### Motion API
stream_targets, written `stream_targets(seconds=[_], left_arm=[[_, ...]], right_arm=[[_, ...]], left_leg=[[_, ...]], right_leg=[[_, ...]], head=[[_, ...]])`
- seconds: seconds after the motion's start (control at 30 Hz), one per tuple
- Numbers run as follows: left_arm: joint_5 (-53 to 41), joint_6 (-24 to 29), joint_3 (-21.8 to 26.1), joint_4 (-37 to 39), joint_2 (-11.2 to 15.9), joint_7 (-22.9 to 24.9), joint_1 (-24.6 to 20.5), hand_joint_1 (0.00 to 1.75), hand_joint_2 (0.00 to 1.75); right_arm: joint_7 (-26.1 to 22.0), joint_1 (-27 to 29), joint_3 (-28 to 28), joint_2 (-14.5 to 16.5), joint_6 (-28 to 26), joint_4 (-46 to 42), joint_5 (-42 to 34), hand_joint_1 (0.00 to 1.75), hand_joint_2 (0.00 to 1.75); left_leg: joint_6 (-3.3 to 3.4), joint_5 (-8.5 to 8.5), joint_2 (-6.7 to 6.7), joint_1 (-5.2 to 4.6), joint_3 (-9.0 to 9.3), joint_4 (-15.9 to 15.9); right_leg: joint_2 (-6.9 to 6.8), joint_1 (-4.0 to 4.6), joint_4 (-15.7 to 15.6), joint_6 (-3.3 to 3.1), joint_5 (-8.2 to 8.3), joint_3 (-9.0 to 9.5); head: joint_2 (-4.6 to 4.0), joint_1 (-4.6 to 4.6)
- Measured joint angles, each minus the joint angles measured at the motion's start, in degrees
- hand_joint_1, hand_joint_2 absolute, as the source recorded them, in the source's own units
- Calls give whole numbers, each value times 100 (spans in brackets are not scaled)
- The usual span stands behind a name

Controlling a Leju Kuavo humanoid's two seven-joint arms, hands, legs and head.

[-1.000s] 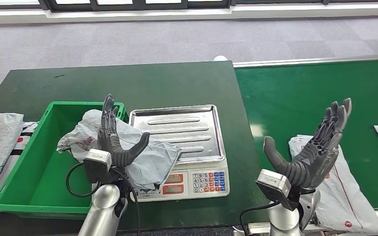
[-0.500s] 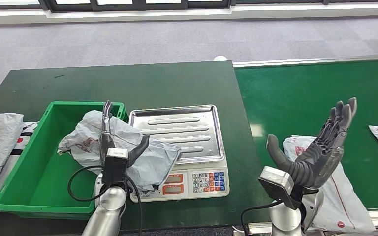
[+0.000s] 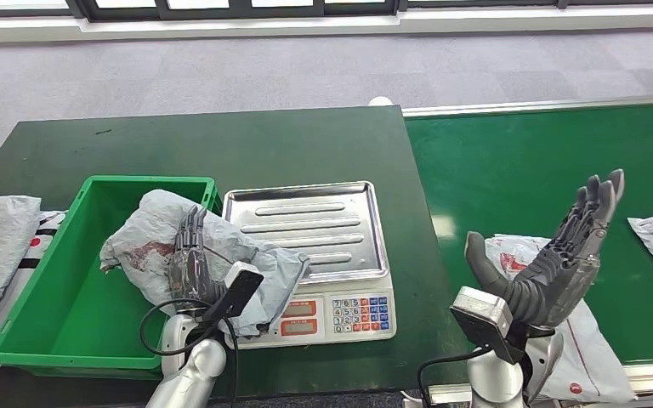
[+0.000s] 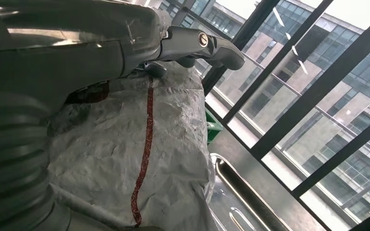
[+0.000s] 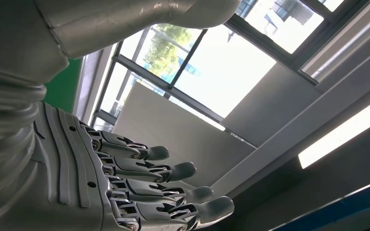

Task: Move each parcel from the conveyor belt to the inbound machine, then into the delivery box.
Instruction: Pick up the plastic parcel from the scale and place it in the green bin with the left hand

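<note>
Left hand (image 3: 195,268) lies fingers-down on crumpled grey plastic parcel (image 3: 221,255), draped from steel scale tray (image 3: 323,223) into green plastic box (image 3: 51,289); grip unclear. Right hand (image 3: 561,255) spread, empty. Risk: parcel snags on box rim.

So the silver left arm comes up from the bottom edge with its dark left hand (image 3: 194,270) turned palm-down, fingers (image 3: 189,246) stretched forward and laid flat, not curled around anything. From the left wrist camera the thick grey thumb (image 4: 207,45) sticks out straight. The silver right arm is raised with the right hand (image 3: 557,259) held up, palm facing inward, fingers (image 5: 173,185) straight and a bit apart, thumb (image 3: 479,259) splayed out to the side. It holds nothing.
</note>
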Motion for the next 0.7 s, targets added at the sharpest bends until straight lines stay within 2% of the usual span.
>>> stream_targets(seconds=[0.17,0.3,0.7], left_arm=[[-159,10,29,146,-1,108,-44,3,175],[-327,-46,70,175,-2,190,-43,172,175],[-535,-224,156,26,-20,256,25,175,175]], right_arm=[[-1,0,1,0,0,0,2,0,175],[-42,-1,1,1,0,7,-34,0,175],[-312,-2,0,0,0,99,-292,0,175]], left_leg=[[0,0,0,0,10,-2],[-1,0,1,0,19,-5],[-1,0,1,0,27,-7]], right_leg=[[-1,1,0,0,0,9],[-1,1,0,-1,0,16],[-1,1,0,-2,-1,22]], head=[[0,1],[0,1],[0,0]])
